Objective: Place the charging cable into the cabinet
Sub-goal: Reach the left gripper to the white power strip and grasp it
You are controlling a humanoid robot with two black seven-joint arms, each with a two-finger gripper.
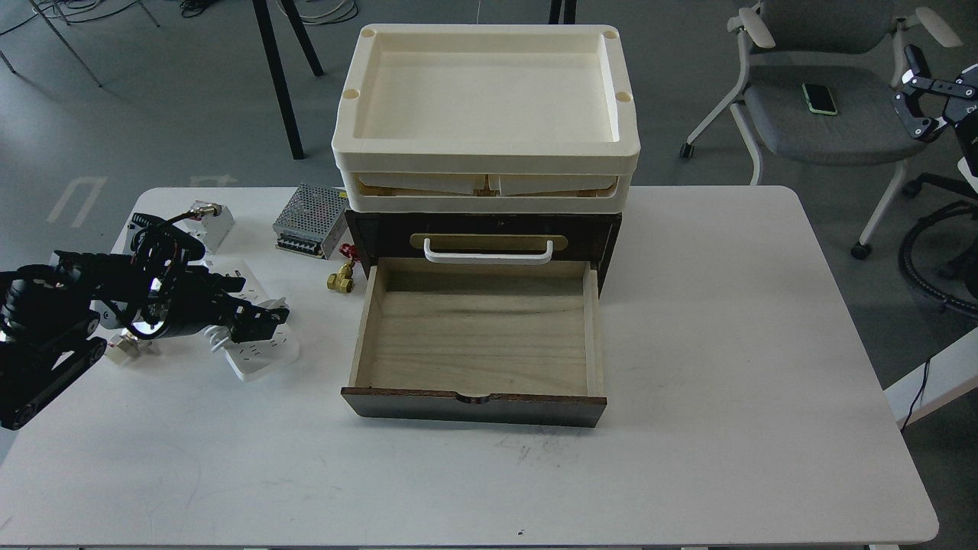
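The charging cable (262, 359), a flat white power strip with its cord wrapped round it, lies on the table left of the cabinet. My left gripper (258, 324) hangs right over the strip's middle and hides most of it. Its fingers look spread, well above the strip, which rests on the table. The cabinet (481, 229) is a dark brown box with a white handle. Its lower drawer (474, 405) is pulled out, and the pale wood inside is empty. My right gripper (913, 103) is open and empty, raised far off the table at the top right.
Two cream trays (485, 156) are stacked on the cabinet. A silver power-supply box (312, 220), a white circuit breaker (214, 229) and a brass valve (341, 279) lie behind and beside the strip. A metal fitting (121, 347) lies under my left arm. An office chair (833, 114) stands at the back right.
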